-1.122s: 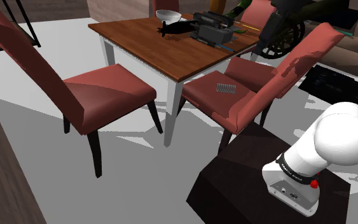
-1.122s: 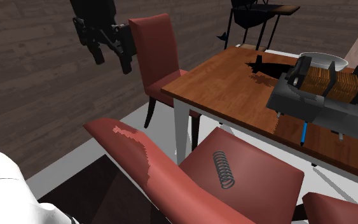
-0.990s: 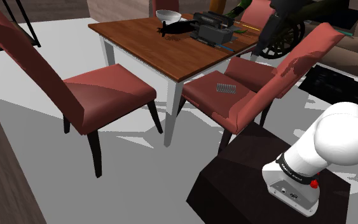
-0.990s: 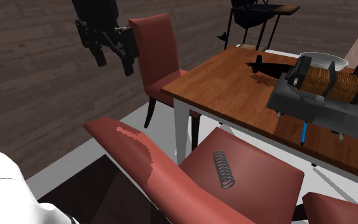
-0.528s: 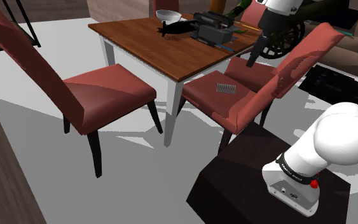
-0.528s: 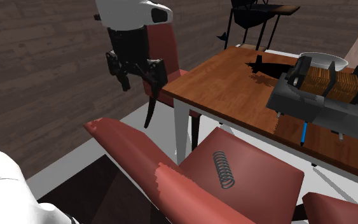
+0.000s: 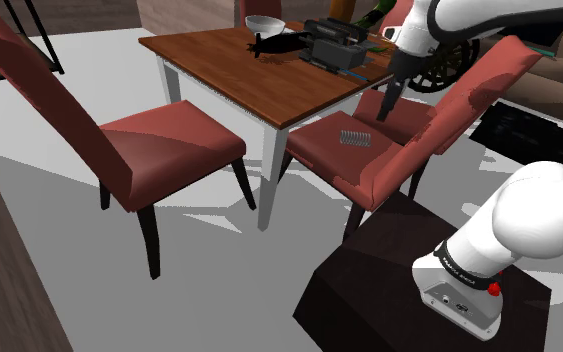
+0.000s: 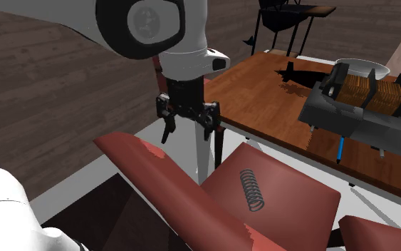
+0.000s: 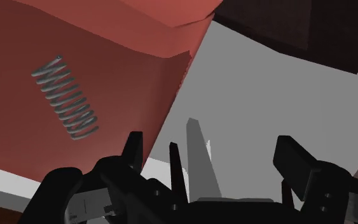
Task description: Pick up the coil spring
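Note:
The coil spring (image 7: 355, 138) is grey metal and lies flat on the red seat (image 7: 314, 150) of the chair nearest the stand. It sits mid-seat (image 8: 251, 190) in the second exterior view. My black gripper (image 7: 386, 105) hangs above the seat's side edge, off to one side of the spring and not touching it. Its fingers point down and stand apart with nothing between them (image 8: 189, 134). In the wrist view the spring (image 9: 65, 97) lies beyond and to the side of one finger (image 9: 133, 147), while grey floor shows between the open fingers.
The chair's tall red back (image 7: 469, 95) rises between the stand (image 7: 409, 290) and the seat. A wooden table (image 7: 229, 70) on white legs adjoins the seat and carries a dark grey device (image 7: 334, 45) and a white bowl (image 7: 264, 23). Another red chair (image 7: 159, 150) stands at the shoulder view's left.
The arm has swung down and in toward the chair, bringing the gripper from high above to just over the seat's edge. Its fingers have stayed apart. The spring has not moved.

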